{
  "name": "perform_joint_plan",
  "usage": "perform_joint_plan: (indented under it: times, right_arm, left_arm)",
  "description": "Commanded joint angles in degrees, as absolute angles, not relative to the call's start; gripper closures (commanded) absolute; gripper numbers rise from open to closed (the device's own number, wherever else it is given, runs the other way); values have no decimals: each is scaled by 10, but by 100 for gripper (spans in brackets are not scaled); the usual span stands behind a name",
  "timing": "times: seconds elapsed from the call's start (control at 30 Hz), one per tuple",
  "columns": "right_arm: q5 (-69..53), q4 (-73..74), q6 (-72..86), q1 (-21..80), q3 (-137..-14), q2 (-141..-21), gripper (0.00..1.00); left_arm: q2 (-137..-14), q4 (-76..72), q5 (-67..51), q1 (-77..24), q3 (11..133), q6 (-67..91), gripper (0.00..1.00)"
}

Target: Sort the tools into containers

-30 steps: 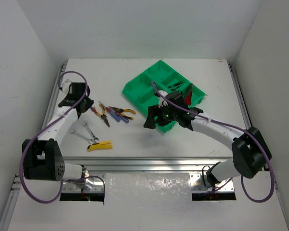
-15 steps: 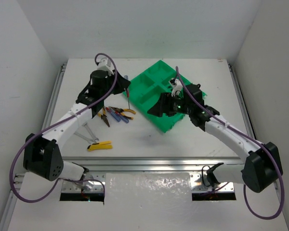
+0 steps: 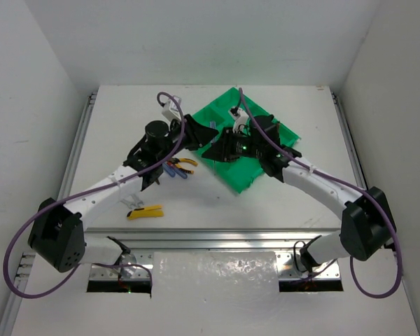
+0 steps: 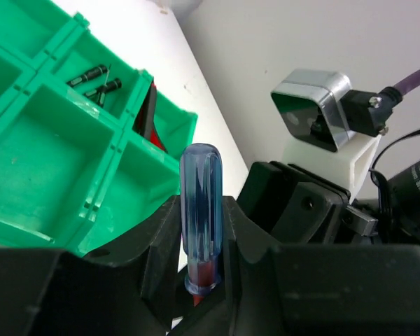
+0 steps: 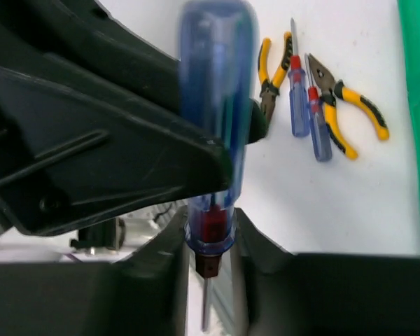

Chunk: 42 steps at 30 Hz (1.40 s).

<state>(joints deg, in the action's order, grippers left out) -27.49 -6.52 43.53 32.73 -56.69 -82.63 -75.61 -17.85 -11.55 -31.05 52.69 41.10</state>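
Now, far left on the white desk (image 3: 126,119): a yellow two-handled tool (image 3: 145,211), lying flat. Next to the right, close together: yellow-handled pliers (image 5: 360,105) and two thin blue-handled screwdrivers (image 5: 299,105). Then the left gripper (image 4: 199,241), jaws pinching a clear blue-handled screwdriver with a red collar (image 4: 200,196), held up in the air at the left side of the bright green plastic tray (image 3: 243,175). From the right side, the right gripper (image 5: 208,241), jaws squeezed on that same red collar. Inside the tray, small black bits (image 4: 94,73).
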Motion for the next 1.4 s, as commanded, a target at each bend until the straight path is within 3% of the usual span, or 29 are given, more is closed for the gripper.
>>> perform_joint_plan:
  times: [0.0,0.03,0.13,0.17,0.27,0.37,0.63,0.73,0.87,1.2,1.33,1.37]
  right_arm:
    - [-262,-109,431,328,-603,-827,90]
    - [-258,-108,430,329,-605,-825,96]
    - [-224,-58,413,320,-628,-822,100]
    - [-205,-42,412,314,-636,-830,100]
    - [-193,28,432,259,-694,-869,100]
    - [-153,91,425,211,-794,-953,100]
    - [-234,250,399,120,-1254,-1310,100]
    - [-267,244,422,96,-1337,-1389,100]
    - [-311,152,471,87,-1311,-1418,100]
    - [-348,115,497,95,-1325,-1460,100]
    - [-352,118,499,97,-1316,-1453,82]
    - [-354,120,498,97,-1309,-1446,67]
  left_arm:
    - [-734,-224,-117,-319,522,429,100]
    - [-735,-221,-104,-320,522,428,97]
    - [-733,-147,-53,-319,567,404,32]
    - [-732,-55,23,-319,589,398,1]
    - [-734,174,241,-316,690,406,0]
    - [-710,288,341,-307,735,422,0]
    - [-577,344,345,-304,679,315,0]
    - [-540,364,345,-302,664,287,0]
    - [-502,380,358,-301,637,269,0]
    - [-503,357,374,-300,574,263,0]
    - [-503,352,368,-296,563,260,0]
    - [-503,352,367,-294,561,260,0]
